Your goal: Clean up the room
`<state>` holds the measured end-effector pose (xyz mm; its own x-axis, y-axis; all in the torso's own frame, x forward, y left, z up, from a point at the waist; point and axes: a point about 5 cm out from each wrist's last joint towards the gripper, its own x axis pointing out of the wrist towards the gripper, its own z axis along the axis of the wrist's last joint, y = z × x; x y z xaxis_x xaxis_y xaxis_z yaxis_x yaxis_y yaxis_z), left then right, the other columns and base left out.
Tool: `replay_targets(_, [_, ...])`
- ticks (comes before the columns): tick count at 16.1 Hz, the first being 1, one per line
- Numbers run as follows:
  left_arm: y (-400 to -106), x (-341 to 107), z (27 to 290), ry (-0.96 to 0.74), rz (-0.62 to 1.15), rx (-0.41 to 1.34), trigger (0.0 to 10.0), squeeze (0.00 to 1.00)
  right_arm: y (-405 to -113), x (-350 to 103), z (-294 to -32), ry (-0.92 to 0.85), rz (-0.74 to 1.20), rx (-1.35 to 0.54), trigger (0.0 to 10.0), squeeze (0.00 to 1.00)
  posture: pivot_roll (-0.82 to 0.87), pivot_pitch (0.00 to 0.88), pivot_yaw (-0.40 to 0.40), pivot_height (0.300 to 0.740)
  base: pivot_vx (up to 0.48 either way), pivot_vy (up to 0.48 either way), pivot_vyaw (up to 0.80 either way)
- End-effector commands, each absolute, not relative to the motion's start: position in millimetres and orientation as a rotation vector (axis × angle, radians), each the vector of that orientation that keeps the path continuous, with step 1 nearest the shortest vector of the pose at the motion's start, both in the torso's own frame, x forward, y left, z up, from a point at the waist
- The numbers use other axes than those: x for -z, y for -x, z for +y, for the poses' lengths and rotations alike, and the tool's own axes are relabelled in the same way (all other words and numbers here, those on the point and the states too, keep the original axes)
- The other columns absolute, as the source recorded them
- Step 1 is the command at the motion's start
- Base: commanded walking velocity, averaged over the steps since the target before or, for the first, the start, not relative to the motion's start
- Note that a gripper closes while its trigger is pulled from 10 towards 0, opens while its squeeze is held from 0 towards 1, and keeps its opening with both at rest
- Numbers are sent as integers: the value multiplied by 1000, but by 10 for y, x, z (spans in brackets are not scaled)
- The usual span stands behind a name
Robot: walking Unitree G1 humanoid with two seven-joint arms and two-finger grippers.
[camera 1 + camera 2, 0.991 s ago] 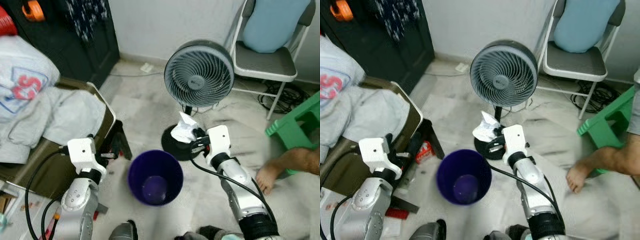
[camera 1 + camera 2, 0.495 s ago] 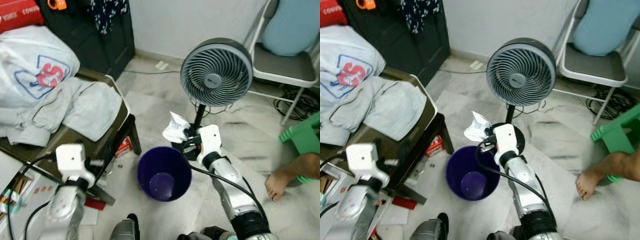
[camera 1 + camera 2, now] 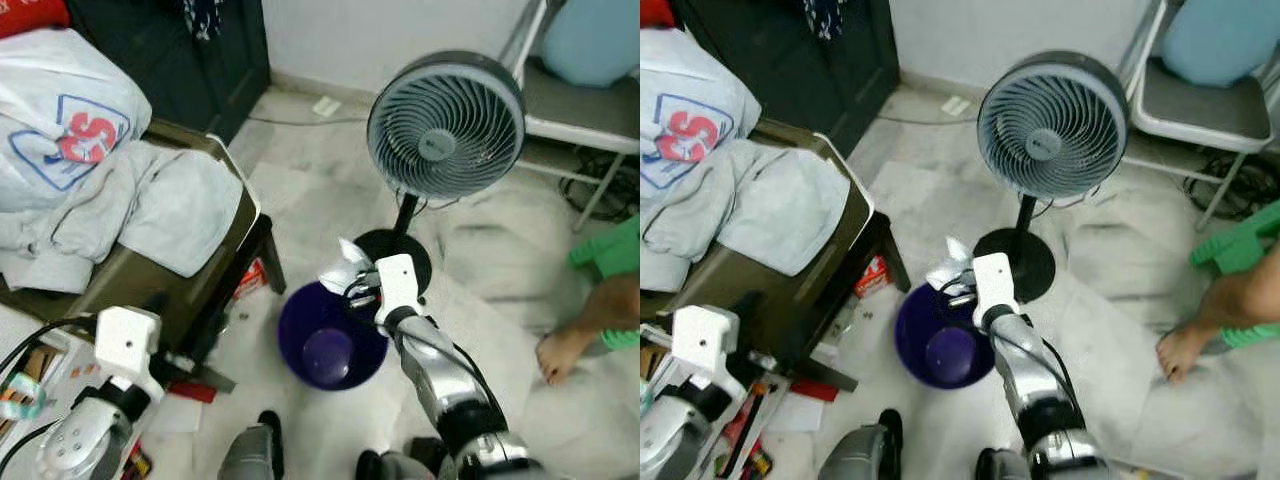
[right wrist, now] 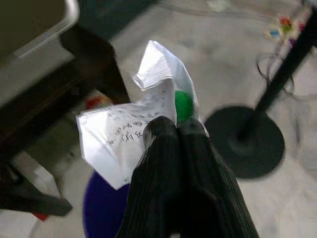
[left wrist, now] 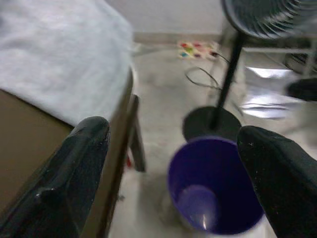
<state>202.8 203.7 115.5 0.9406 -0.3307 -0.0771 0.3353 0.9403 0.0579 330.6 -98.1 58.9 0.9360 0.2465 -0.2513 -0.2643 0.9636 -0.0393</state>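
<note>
Crumpled paper (image 4: 132,124) pinched in right gripper (image 4: 171,130) over purple bin (image 3: 330,340) — marble-looking floor (image 3: 320,190); left gripper (image 5: 173,163) spread apart.

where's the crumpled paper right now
The crumpled paper is pinched in the right gripper, held over the far rim of the purple bin, just left of the fan's base.
</note>
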Motion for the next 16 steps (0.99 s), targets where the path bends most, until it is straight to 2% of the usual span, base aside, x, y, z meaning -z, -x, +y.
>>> replay_targets(1, [-1993, -1151, 2052, -70, 88, 352, 10000, 0, -3272, -499, -983, 82, 293, -239, 10000, 0, 281, 357, 45, 740, 0, 0, 0])
replay_targets(4, [-2002, -1252, 2016, 52, 89, 307, 10000, 0, -3331, -444, -1130, 103, 345, -108, 10000, 0, 316, 383, 66, 740, 0, 0, 0])
replay_targets(5, [-1949, -1277, 1962, 38, 104, 365, 10000, 0, -3324, -388, -1137, 68, 395, -94, 10000, 0, 329, 389, 67, 740, 0, 0, 0])
replay_targets(10, [-1894, -1279, 1903, 28, 130, 404, 10000, 0, -3277, -288, -1176, 99, 452, -39, 10000, 0, 341, 396, 80, 740, 0, 0, 0])
replay_targets(11, [-1895, -1289, 1873, 40, 138, 406, 10000, 0, -3291, -305, -1168, 87, 443, -35, 10000, 184, 341, 395, 84, 740, 0, 0, 0])
replay_targets(12, [-1887, -1297, 1853, 44, 147, 414, 10000, 0, -3303, -315, -1162, 70, 439, -35, 10000, 1000, 341, 395, 89, 740, 0, 0, 0])
replay_targets(16, [-1880, -1297, 1855, 40, 153, 418, 10000, 0, -3344, -380, -1124, 38, 398, -58, 10000, 1000, 341, 394, 92, 740, 0, 0, 0])
